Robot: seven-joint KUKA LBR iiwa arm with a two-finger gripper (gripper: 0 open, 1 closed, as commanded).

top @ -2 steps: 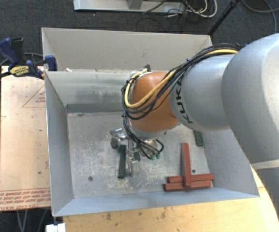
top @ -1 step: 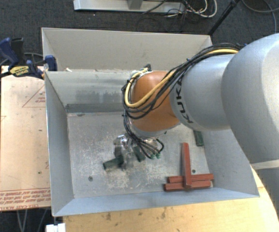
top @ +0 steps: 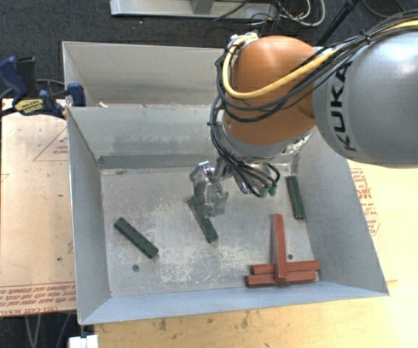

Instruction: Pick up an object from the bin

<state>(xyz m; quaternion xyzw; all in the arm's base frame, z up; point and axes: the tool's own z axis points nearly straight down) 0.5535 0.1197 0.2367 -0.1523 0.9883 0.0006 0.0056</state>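
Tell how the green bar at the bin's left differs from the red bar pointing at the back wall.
The green bar is dark; the red bar is brick-coloured. The green bar lies slantwise, alone; the red bar runs front to back, touching a second red piece. Both are slim and straight.

Grey rounded arm [top: 390, 100] lettered KUKA in black, glossy orange dome cover [top: 266, 114] at wrist, yellow and black cables [top: 317, 60] strapped across.
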